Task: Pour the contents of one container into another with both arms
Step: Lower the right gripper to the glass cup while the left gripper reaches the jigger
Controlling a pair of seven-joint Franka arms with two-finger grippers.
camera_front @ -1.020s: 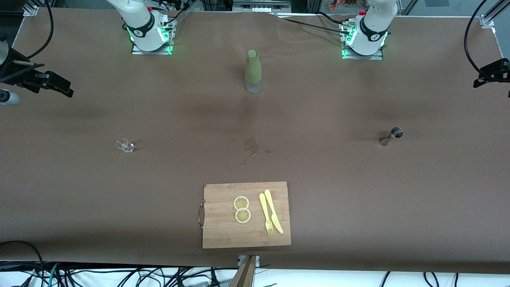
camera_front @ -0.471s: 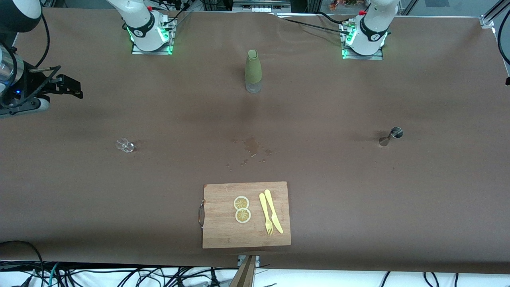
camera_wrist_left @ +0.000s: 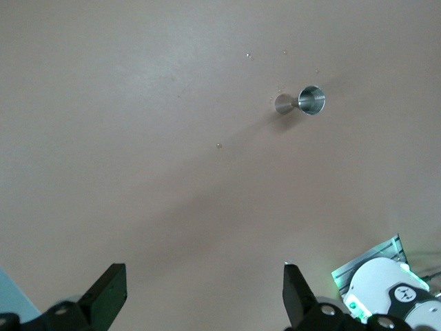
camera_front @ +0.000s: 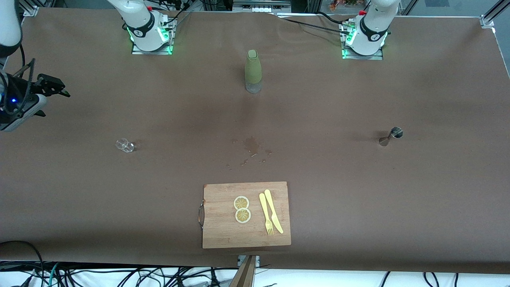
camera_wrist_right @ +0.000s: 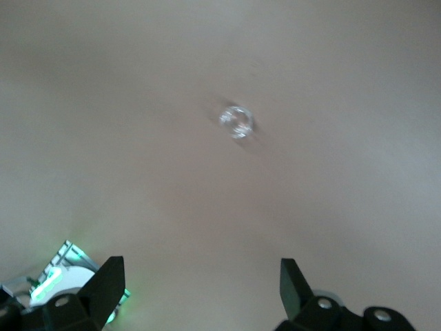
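Observation:
My right gripper is open and empty, high over the table with a small clear glass below it. In the front view this gripper hangs over the table edge at the right arm's end, and the glass stands apart from it. My left gripper is also open and empty, high over a steel jigger. The front view shows the jigger toward the left arm's end but not the left gripper. A green-sleeved bottle stands upright between the two arm bases.
A wooden cutting board lies near the front edge, carrying two lemon slices, a yellow fork and a knife. A small wet spill marks the brown table cover between board and bottle. The arm bases glow green.
The left gripper has moved out of the front view at the left arm's end. The right hand has turned and shifted a little at its table edge. Both stay open.

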